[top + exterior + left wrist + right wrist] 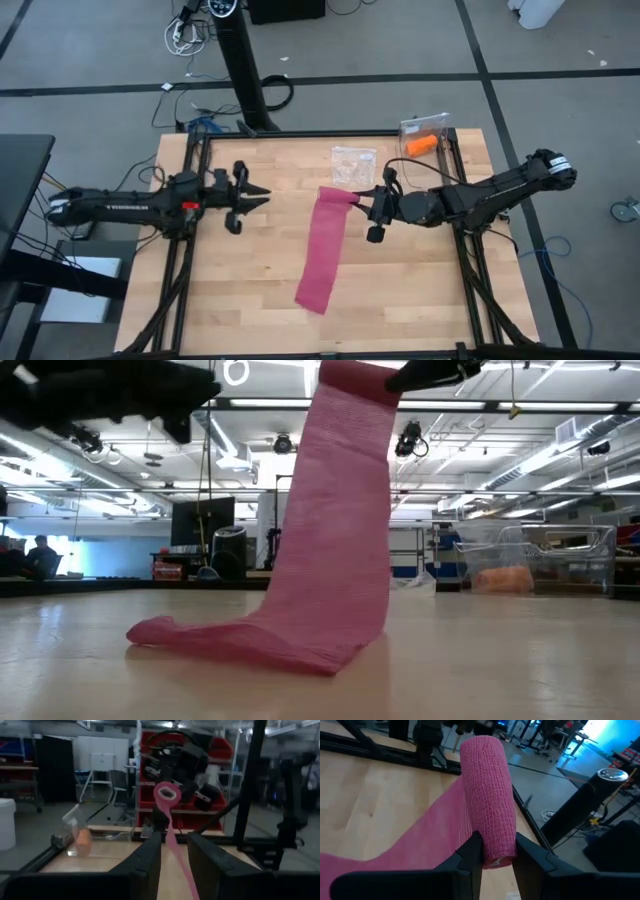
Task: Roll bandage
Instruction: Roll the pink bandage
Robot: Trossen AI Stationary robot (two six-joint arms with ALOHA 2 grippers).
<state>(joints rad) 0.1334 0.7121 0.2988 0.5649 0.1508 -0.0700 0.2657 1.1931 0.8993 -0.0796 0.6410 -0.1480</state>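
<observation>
The bandage is a magenta-pink strip, partly wound into a roll point(487, 785). My right gripper point(495, 842) is shut on the roll, above the table's middle point(362, 203). The loose strip point(325, 250) slopes down from the roll, and its free end point(230, 632) lies on the wood in folds. My left gripper point(262, 197) hovers open to the left of the roll, pointing at it with nothing between its fingers point(150, 860). The left wrist view shows the roll end-on point(167, 795). My right gripper pinches the roll between its two fingers at the end nearest the wrist point(492, 855). The fingers come roughly level from the table's right and lie along the roll. The roll is lifted clear, and the strip point(335, 510) hangs from it down to the table.
A clear plastic box point(425, 135) holding an orange roll point(422, 146) stands at the far right corner. A clear plastic bag point(353, 163) lies beyond the bandage. Dark frame rails point(190, 250) run along the table's sides. Bare wood shows at the near left and near right.
</observation>
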